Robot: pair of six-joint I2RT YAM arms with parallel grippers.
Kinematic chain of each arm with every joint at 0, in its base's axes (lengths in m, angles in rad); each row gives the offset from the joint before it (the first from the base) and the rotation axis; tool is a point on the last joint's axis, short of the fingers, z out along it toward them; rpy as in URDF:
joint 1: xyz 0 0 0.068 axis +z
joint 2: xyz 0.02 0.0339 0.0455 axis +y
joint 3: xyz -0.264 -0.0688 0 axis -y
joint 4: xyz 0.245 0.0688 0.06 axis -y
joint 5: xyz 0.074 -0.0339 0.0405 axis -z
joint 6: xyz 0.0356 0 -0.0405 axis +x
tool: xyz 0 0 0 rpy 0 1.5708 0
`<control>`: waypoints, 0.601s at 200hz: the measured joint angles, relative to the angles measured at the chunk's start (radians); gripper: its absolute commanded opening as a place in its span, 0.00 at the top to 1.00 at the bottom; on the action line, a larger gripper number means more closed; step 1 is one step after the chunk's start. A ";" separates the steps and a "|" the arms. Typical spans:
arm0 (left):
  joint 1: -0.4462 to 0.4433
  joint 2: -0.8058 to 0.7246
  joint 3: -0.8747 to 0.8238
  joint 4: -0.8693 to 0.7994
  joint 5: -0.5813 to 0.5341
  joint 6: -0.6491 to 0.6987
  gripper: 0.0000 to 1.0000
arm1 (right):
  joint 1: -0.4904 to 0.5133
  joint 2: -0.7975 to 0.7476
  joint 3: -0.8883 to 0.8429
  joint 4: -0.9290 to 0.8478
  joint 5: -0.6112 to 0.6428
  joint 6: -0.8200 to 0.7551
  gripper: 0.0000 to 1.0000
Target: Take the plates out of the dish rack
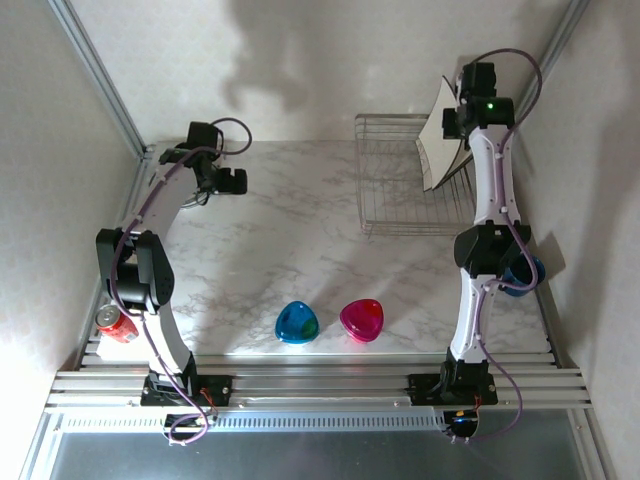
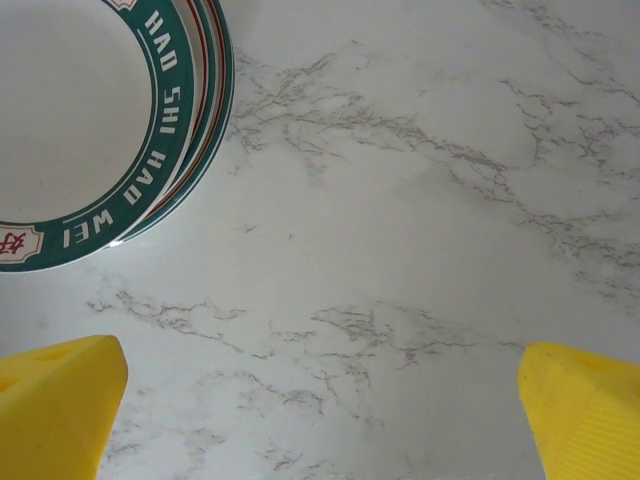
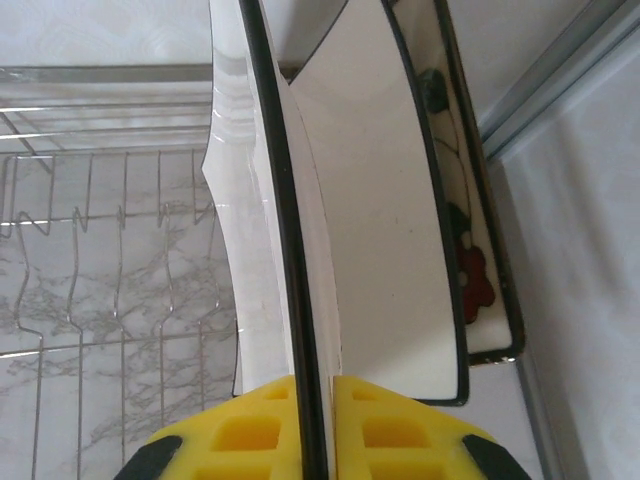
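- The worktop (image 1: 290, 240) is white marble with thin grey veins.
- The silver wire dish rack (image 1: 400, 185) stands at its far right.
- A translucent blue dish (image 1: 297, 323) and a pink dish (image 1: 361, 319) sit just beside each other near the front edge.
- A red can (image 1: 116, 321) lies at the near left edge.
- A blue mug (image 1: 522, 275) sits at the right edge, partly hidden.
- In the left wrist view, stacked round plates (image 2: 160, 120) with green lettered rims lie flat on the marble.

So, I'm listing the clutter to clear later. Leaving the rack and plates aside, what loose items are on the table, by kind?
Translucent dishes: 2, the blue dish and the pink dish
Red can: 1
Blue mug: 1
Total: 4
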 measured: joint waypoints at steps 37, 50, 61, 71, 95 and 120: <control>-0.002 -0.011 -0.004 0.001 0.000 0.000 0.00 | 0.020 -0.058 0.000 -0.002 0.007 -0.008 1.00; -0.002 -0.011 -0.005 0.001 0.000 0.000 0.01 | 0.030 -0.079 0.000 -0.004 0.006 -0.011 1.00; -0.003 -0.011 -0.006 0.002 0.000 0.000 0.01 | 0.039 -0.097 0.000 -0.006 0.006 -0.011 1.00; -0.003 -0.011 -0.008 0.004 0.000 0.000 0.00 | 0.044 -0.111 0.000 -0.007 0.005 -0.011 1.00; -0.003 -0.011 -0.018 0.009 0.000 0.000 0.00 | 0.052 -0.144 -0.012 -0.007 -0.013 -0.003 1.00; -0.003 -0.011 -0.025 0.011 0.000 0.000 0.01 | 0.052 -0.181 -0.060 -0.003 -0.053 0.023 1.00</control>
